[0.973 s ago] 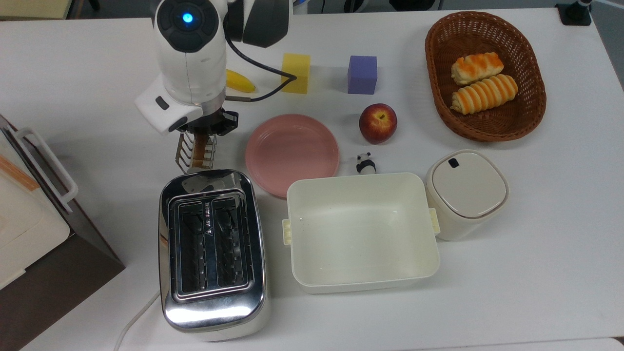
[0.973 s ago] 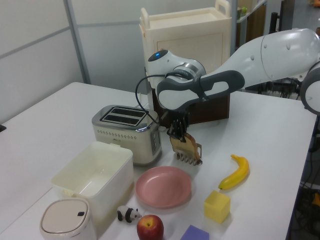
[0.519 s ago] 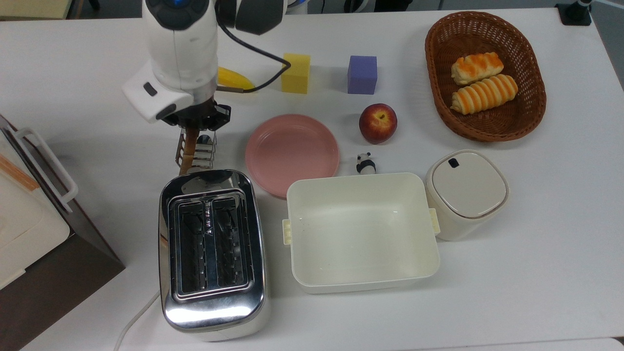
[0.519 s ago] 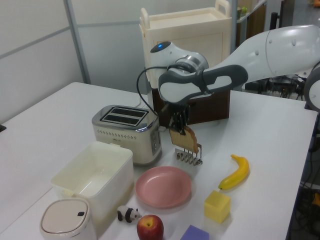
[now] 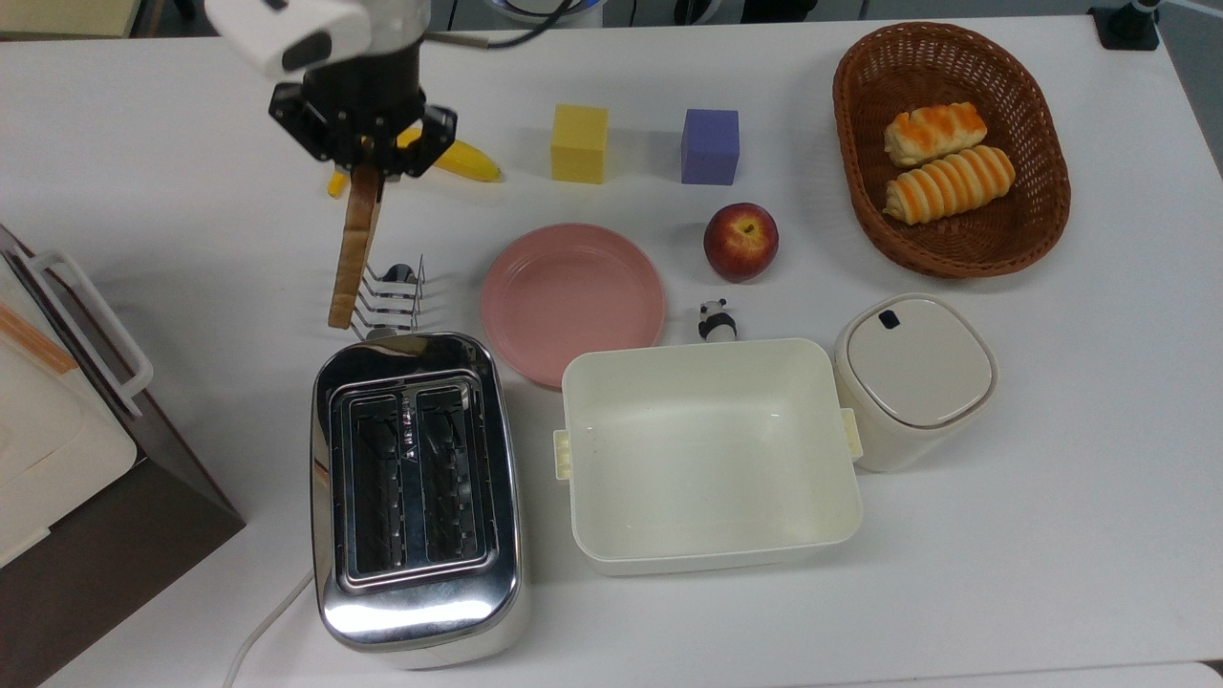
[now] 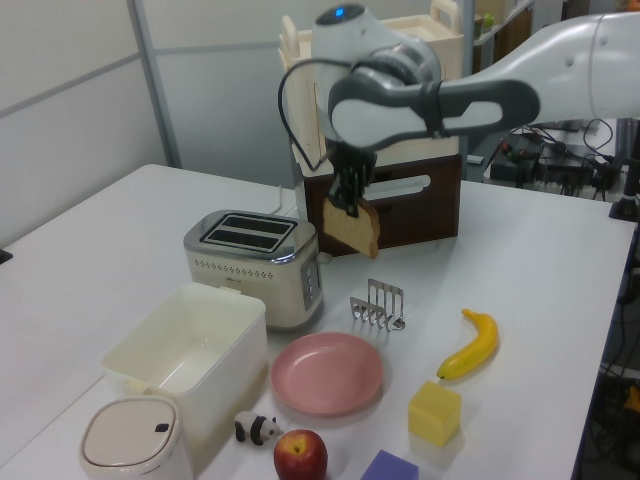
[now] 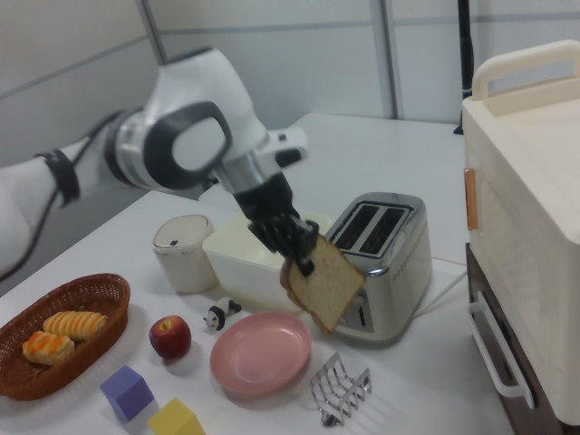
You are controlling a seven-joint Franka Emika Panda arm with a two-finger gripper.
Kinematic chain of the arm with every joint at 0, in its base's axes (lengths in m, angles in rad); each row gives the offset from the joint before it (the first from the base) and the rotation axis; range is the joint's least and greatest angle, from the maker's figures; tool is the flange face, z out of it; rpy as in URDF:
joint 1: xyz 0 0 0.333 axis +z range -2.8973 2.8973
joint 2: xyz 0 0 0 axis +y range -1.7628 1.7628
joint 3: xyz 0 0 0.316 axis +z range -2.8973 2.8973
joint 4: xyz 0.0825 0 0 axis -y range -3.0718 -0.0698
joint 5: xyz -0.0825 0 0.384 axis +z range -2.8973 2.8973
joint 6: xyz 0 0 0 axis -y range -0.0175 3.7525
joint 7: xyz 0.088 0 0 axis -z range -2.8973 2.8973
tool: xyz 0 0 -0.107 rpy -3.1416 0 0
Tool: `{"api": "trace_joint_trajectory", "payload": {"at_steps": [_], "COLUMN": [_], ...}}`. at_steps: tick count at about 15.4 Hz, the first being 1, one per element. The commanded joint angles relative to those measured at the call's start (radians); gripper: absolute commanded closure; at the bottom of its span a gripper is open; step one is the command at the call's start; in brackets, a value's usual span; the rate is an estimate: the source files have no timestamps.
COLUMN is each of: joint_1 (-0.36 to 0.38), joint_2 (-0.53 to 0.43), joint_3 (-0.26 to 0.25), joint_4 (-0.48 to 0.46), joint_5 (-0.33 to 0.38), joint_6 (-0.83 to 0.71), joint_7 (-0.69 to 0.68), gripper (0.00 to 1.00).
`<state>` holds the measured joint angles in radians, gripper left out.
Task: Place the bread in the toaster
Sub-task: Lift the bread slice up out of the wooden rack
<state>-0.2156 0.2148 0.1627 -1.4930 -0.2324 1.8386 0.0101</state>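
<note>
we see the toaster (image 5: 418,492), shiny chrome with two dark slots, standing on the white table (image 5: 1051,459). the bread (image 7: 326,283) is a thin tan slice with a brown crust, hanging in the air below the gripper (image 6: 350,203), whose fingers are closed on its top edge. it is above the small wire rack (image 6: 378,304), apart from it, near the toaster. the right view shows the flat face of the bread; the top view shows its thin edge.

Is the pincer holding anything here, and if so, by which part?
Yes: the pincer is shut on the bread, gripping its upper crust edge; the slice hangs in the air above the wire rack.
</note>
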Motion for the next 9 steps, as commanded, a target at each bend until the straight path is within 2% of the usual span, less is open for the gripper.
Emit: {"api": "trace_joint_trajectory", "payload": {"at_steps": [1, 9], "joint_1": [0.001, 0.001], "joint_2": [-0.02, -0.046], "joint_3": [0.006, 0.008], "joint_4": [0.025, 0.06], "joint_5": [0.019, 0.044], "joint_6": [-0.015, -0.015], "joint_7": [0.018, 0.019], "gripper": [0.93, 0.94]}}
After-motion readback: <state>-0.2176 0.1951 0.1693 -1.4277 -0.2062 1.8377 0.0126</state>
